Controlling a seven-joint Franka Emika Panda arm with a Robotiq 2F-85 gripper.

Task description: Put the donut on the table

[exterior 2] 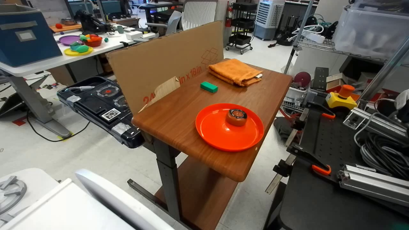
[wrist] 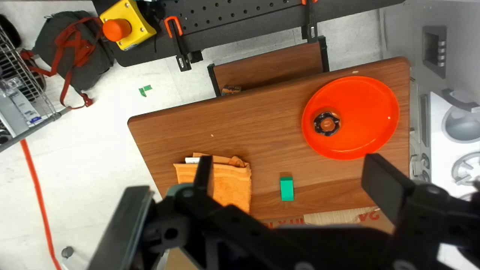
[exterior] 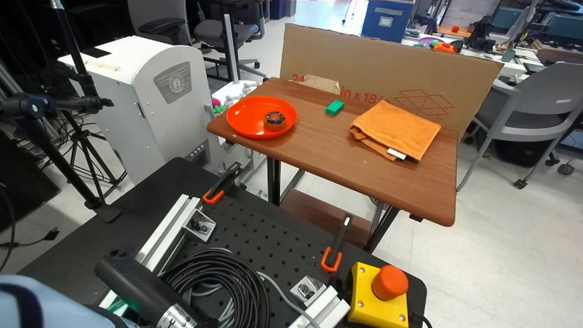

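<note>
The donut is a small brown ring with dark icing. It lies inside the round orange-red plate, off the plate's centre, in both exterior views: donut (exterior: 275, 125) (exterior 2: 236, 121), plate (exterior: 246, 116) (exterior 2: 214, 127). The wrist view also shows the donut (wrist: 318, 121) on the plate (wrist: 365, 112). The plate rests on the reddish-brown wooden table (exterior: 319, 146) (exterior 2: 179, 118) (wrist: 262, 123), near one end. My gripper (wrist: 288, 163) shows only in the wrist view. Its fingers are wide apart with nothing between them. It is high above the table, apart from everything on it.
A green block (exterior: 334, 108) (exterior 2: 209, 87) (wrist: 287, 189) and a folded orange cloth (exterior: 396, 130) (exterior 2: 235, 72) (wrist: 228, 183) lie on the table. A cardboard sheet (exterior: 364, 64) (exterior 2: 172, 57) stands along one long edge. A black perforated board (exterior: 255, 232) with clamps and a yellow stop-button box (exterior: 371, 300) lies opposite.
</note>
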